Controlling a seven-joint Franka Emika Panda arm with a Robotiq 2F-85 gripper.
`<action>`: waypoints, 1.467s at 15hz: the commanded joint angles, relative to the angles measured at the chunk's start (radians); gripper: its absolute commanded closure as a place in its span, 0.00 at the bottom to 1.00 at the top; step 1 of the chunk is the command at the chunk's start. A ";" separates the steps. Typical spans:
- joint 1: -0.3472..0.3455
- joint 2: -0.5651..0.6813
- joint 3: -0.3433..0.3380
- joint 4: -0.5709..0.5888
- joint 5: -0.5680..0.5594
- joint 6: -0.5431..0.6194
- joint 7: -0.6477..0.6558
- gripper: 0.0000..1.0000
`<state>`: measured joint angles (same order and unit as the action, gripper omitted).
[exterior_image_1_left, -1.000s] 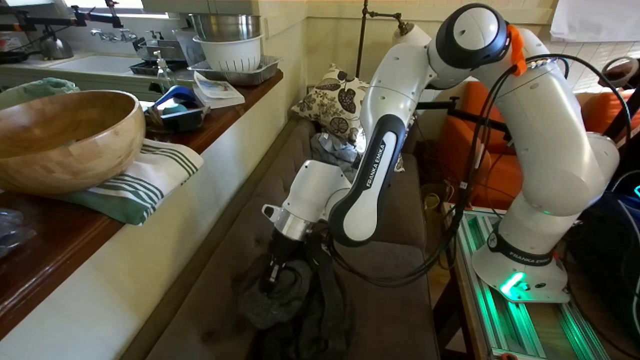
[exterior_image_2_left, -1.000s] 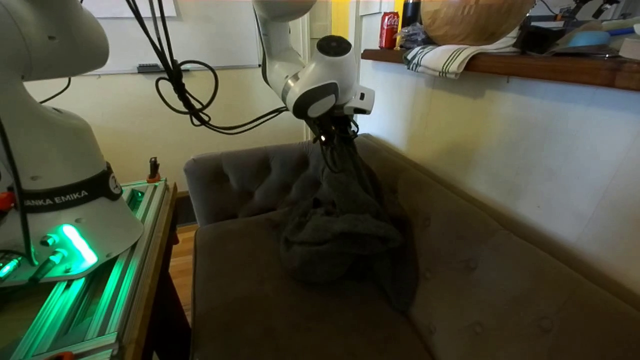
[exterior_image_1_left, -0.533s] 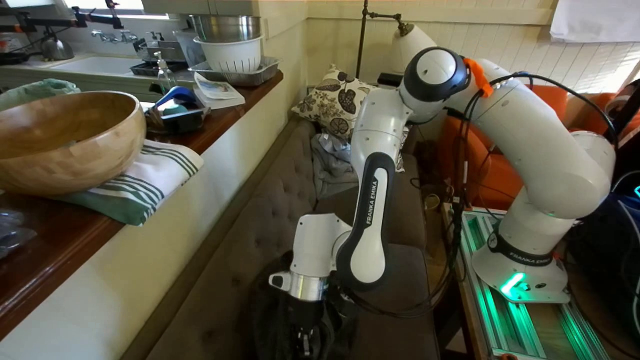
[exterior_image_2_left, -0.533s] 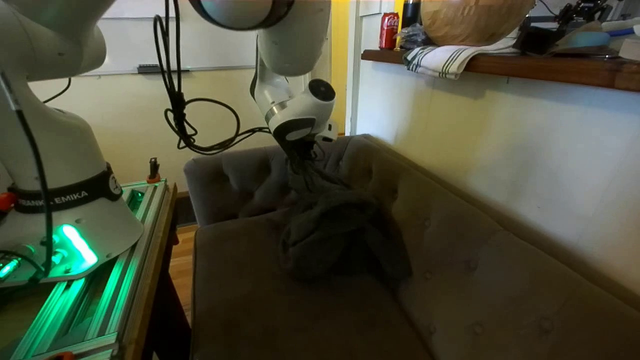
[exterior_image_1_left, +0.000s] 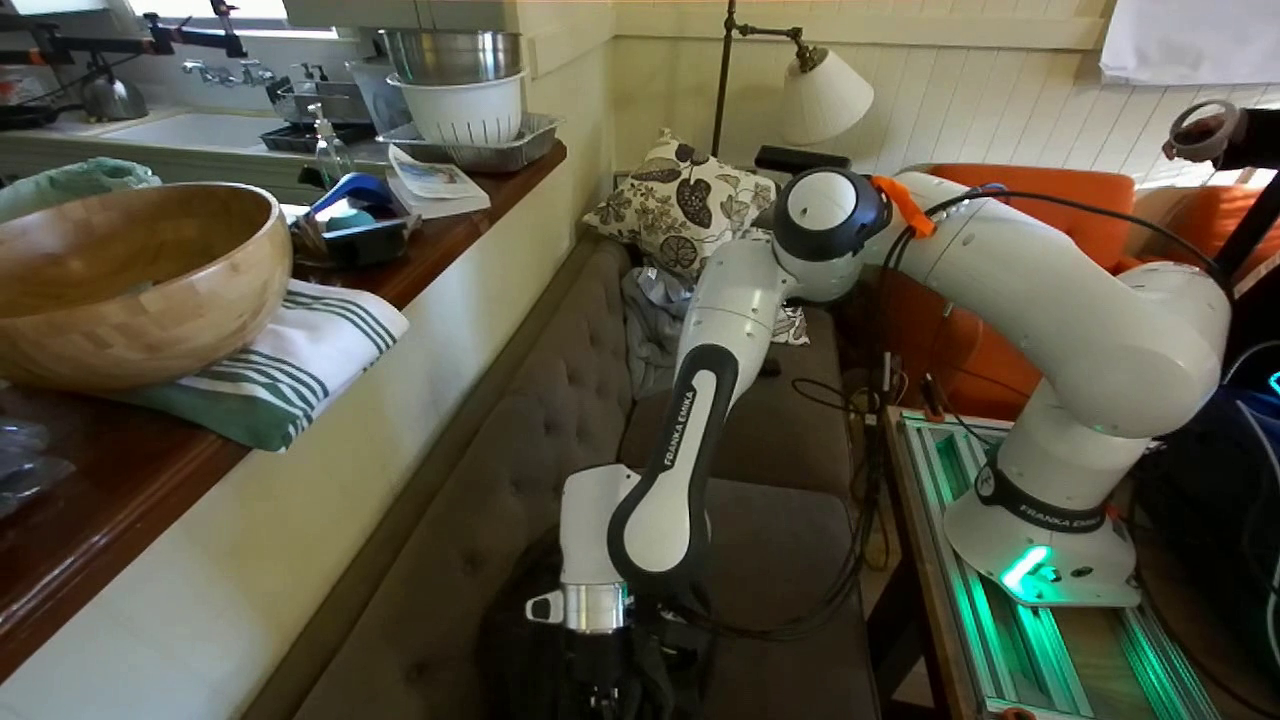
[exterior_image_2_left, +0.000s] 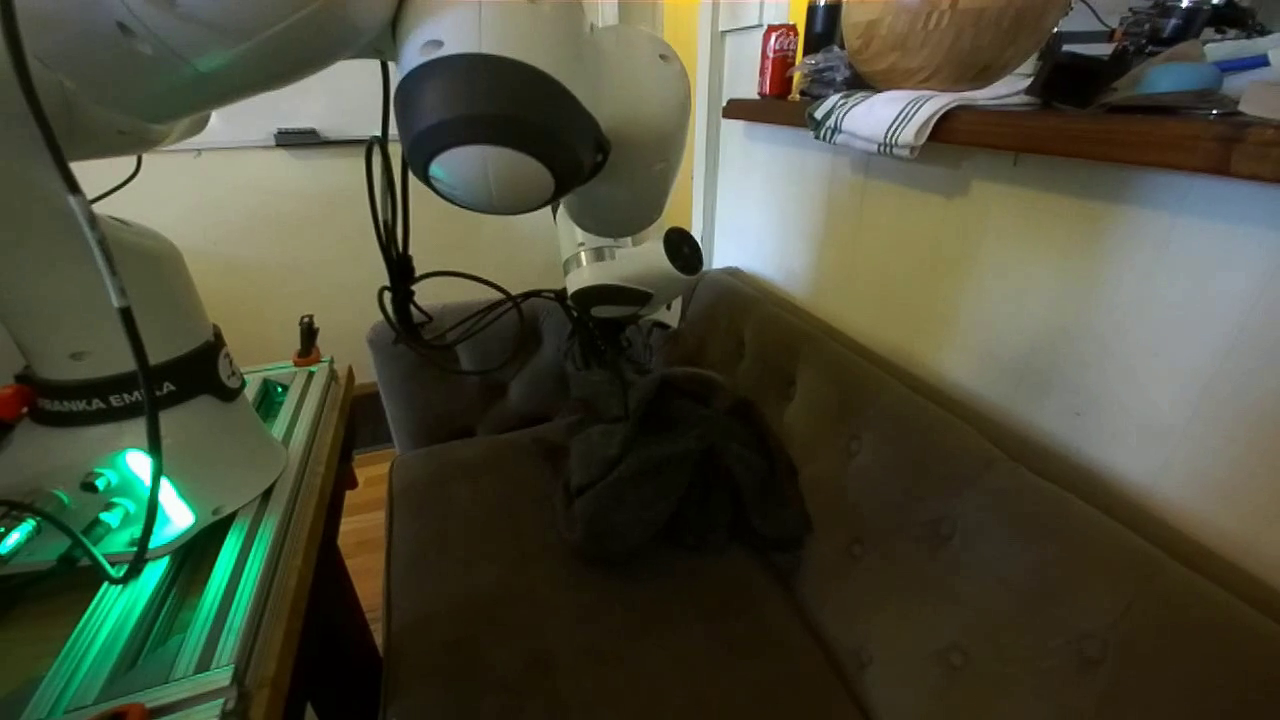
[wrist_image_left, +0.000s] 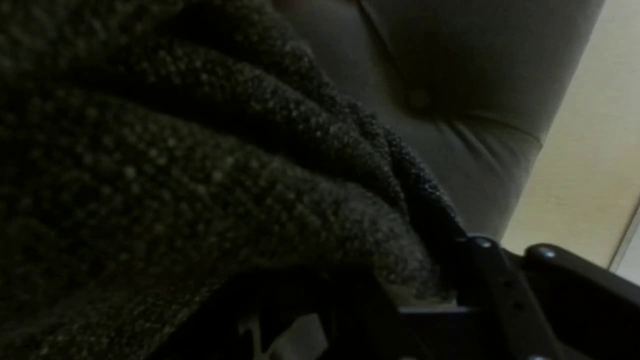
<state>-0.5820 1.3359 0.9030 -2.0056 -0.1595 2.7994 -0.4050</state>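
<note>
A dark grey-green fuzzy blanket (exterior_image_2_left: 690, 470) lies bunched on the brown tufted sofa (exterior_image_2_left: 480, 600), close to the armrest and backrest. Part of it rises to my gripper (exterior_image_2_left: 612, 350), which points down just above the pile. In an exterior view the gripper (exterior_image_1_left: 605, 695) is at the bottom edge, with the dark blanket (exterior_image_1_left: 515, 625) around it. In the wrist view the blanket (wrist_image_left: 200, 200) fills most of the picture and passes between the dark fingers of the gripper (wrist_image_left: 412, 295). The gripper is opening on a gathered fold; the cloth and shadow hide the fingertips.
A wooden ledge (exterior_image_1_left: 520, 195) runs above the sofa back, bearing a wooden bowl (exterior_image_1_left: 140, 290) on a striped towel (exterior_image_1_left: 310, 350). A patterned pillow (exterior_image_1_left: 680, 205) and a grey cloth (exterior_image_1_left: 655, 330) lie at the sofa's far end. Cables (exterior_image_1_left: 800, 625) hang from the arm.
My gripper has come down towards the seat and away from the ledge, the blanket moving with it. The hanging stretch of blanket has shortened and slumped into the pile.
</note>
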 joint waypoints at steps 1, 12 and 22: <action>-0.071 -0.102 0.022 -0.117 0.058 0.079 -0.001 0.25; -0.045 -0.591 -0.005 -0.397 0.036 0.243 0.424 0.00; -0.197 -1.001 -0.036 -0.771 0.297 0.347 0.519 0.00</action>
<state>-0.7399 0.4808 0.8641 -2.6737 0.0717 3.1363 0.0594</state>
